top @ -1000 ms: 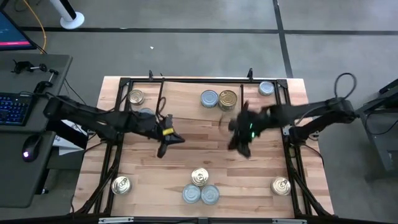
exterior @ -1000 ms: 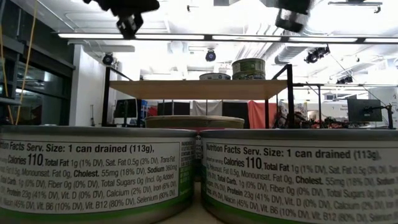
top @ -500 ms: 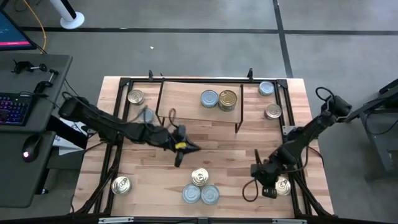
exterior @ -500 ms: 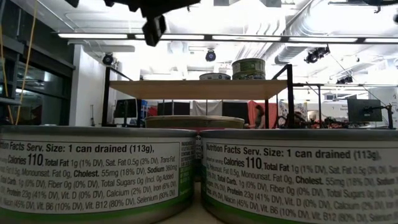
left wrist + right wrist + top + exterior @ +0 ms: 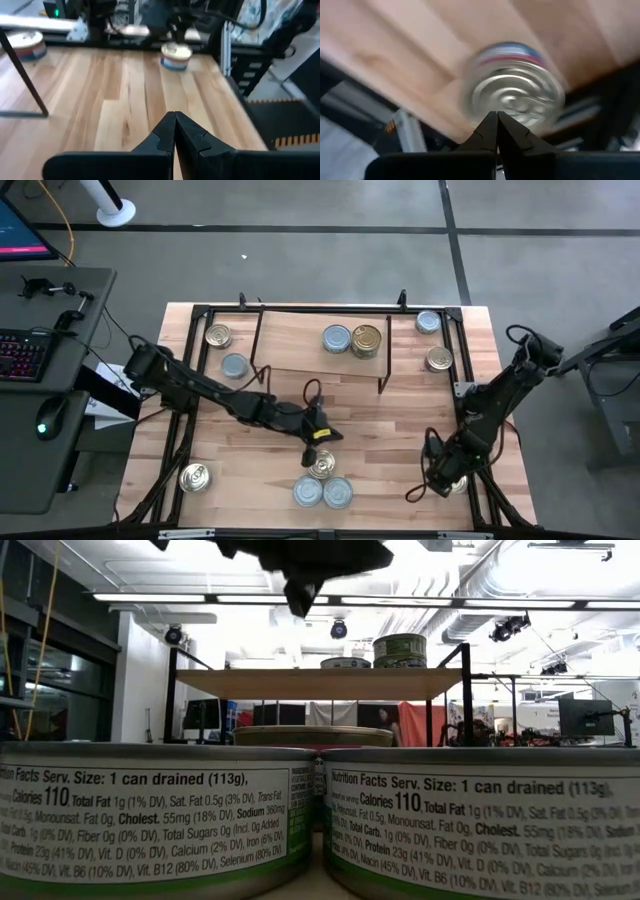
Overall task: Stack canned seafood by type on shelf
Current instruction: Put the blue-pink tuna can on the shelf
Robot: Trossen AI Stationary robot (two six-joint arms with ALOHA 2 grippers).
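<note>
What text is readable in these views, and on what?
Left near can, low view: "Nutrition Facts Serv. Size: 1 can drained (113g)", "Calories 110", "Total Fat 1g", "Cholest. 55mg", "Sodium 360mg".
Right near can, low view: "Nutrition Facts Serv. Size: 1 can drained (113g)", "Calories 110", "Protein 23g".
Other cans' labels: too small or blurred.

A pale wood tabletop [image 5: 380, 420] striped with lighter and darker planks, framed in black metal. The shelf [image 5: 300, 340] is light wood on black wire legs. On it sit a pale blue-silver tin [image 5: 337, 338] and a gold tin [image 5: 366, 339]. Near the front edge, a gold-lidded tin [image 5: 321, 464] and two blue-silver tins [image 5: 323, 492]. Both arms are black; the left gripper [image 5: 322, 435] carries a yellow mark. Up close, the tin labels [image 5: 160, 815] are white with black print and a green band.
</note>
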